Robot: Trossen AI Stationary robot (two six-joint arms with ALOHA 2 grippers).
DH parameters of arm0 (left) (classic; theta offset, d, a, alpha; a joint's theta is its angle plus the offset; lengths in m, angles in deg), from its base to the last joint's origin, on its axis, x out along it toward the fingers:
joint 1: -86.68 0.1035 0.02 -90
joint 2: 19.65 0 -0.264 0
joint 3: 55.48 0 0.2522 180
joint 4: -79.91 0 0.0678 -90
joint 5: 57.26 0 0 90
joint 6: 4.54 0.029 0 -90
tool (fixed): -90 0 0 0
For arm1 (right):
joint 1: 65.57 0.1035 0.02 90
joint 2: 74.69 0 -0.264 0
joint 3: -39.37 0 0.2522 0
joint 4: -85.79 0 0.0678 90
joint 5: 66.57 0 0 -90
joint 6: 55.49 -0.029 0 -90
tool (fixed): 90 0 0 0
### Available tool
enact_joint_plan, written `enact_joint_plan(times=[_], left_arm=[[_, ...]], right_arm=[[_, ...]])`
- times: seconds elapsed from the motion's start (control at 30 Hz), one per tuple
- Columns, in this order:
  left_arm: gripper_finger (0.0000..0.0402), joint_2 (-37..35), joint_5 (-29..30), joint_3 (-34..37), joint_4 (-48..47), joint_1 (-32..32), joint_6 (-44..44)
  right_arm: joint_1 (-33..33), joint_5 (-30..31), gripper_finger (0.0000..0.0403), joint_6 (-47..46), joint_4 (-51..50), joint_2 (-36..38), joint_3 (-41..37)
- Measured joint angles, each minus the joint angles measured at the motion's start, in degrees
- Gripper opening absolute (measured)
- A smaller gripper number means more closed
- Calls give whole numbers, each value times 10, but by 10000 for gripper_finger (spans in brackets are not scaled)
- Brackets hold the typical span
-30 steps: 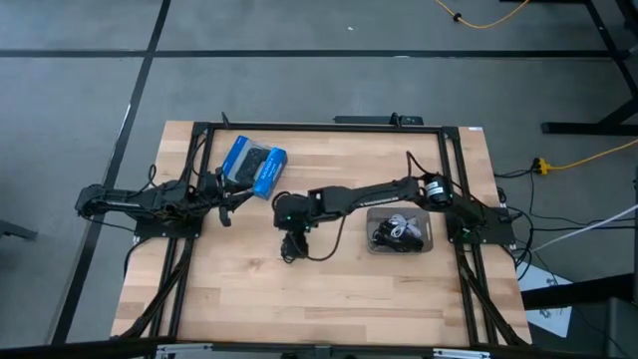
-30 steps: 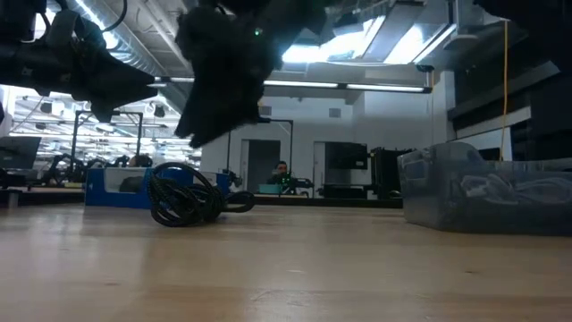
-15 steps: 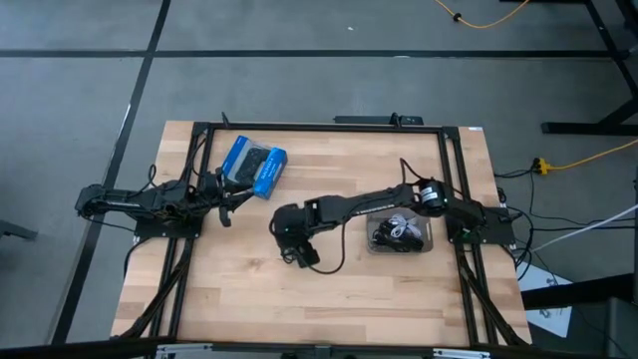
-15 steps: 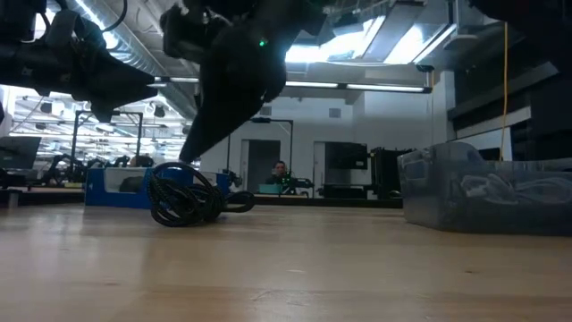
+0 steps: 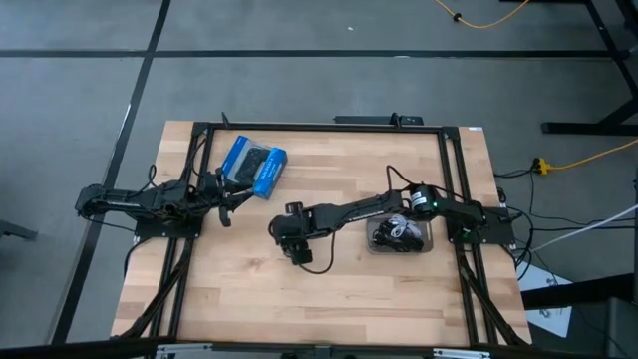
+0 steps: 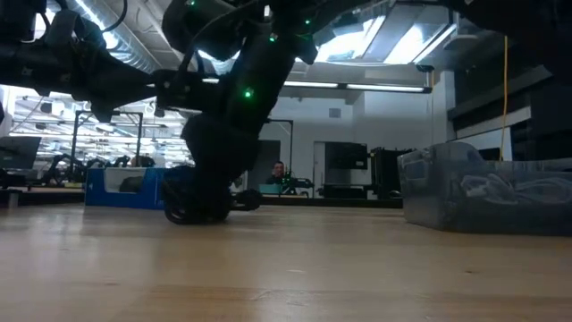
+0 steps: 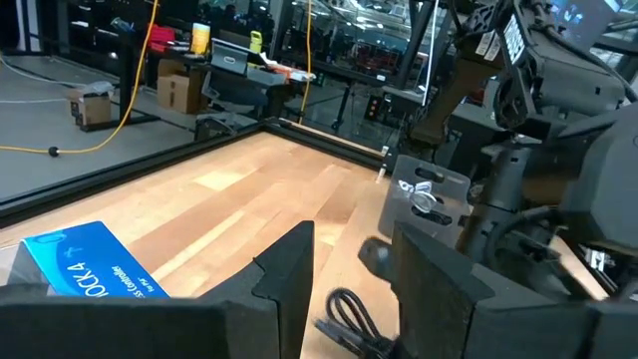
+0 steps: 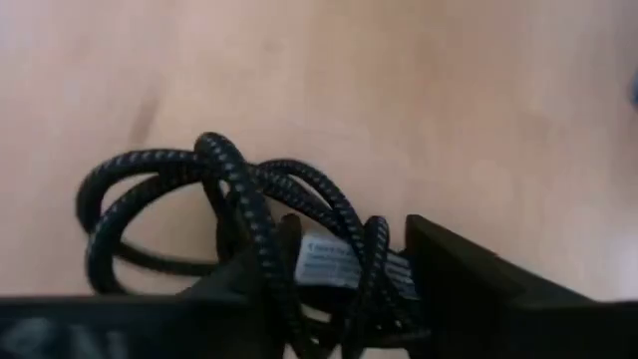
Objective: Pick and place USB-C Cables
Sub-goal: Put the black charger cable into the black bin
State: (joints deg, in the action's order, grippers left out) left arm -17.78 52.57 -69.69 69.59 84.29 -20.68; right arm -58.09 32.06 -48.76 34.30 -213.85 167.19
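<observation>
Right gripper (image 6: 204, 201) hides black cable (image 6: 241, 202); grip unclear.

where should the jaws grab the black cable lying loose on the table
Grip the black cable at its bundled middle, where the strands cross beside the small label, coming straight down from above. It lies flat on the table, loops splaying sideways. The right gripper already straddles that spot, jaws open.

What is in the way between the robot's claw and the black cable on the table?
Nothing visible. The right gripper is down over the black cable, fingers on either side of the coil. The left gripper waits by the blue package.
</observation>
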Motion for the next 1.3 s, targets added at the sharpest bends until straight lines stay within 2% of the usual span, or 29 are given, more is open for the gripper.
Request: enact_joint_plan(times=[0.07,0.17,0.2,0.37,0.5,0.57,0.63,0.7,0.73,0.77,0.87,0.97,1.03,1.17,1.3], left_arm=[[131,0,0,0,0,0,0],[131,0,0,0,0,0,0],[131,0,0,0,0,0,0],[131,0,0,0,0,0,0],[131,0,0,0,0,0,0],[131,0,0,0,0,0,0],[131,1,0,0,0,0,0],[131,2,0,0,0,0,0],[131,3,1,0,0,0,0],[131,4,0,0,0,0,0],[131,8,2,0,0,0,1],[131,16,-2,0,0,0,-1],[131,23,-4,0,-1,0,-3],[131,36,-9,0,-1,-1,-3],[131,43,-9,0,-1,-1,-3]], right_arm=[[0,20,147,-24,-7,0,0],[2,53,52,-47,-8,1,0],[3,66,32,-47,-10,2,1],[21,198,30,-52,-107,3,69],[44,332,30,-77,-258,3,167],[56,402,30,-125,-347,5,211],[69,473,30,-177,-402,38,183],[79,500,30,-268,-476,71,157],[83,496,30,-336,-525,87,149],[87,493,30,-391,-533,99,137],[96,477,30,-419,-506,162,65],[111,485,30,-514,-522,219,-4],[119,468,30,-561,-514,259,-60],[140,431,30,-724,-525,334,-176],[176,365,30,-870,-523,385,-283]])
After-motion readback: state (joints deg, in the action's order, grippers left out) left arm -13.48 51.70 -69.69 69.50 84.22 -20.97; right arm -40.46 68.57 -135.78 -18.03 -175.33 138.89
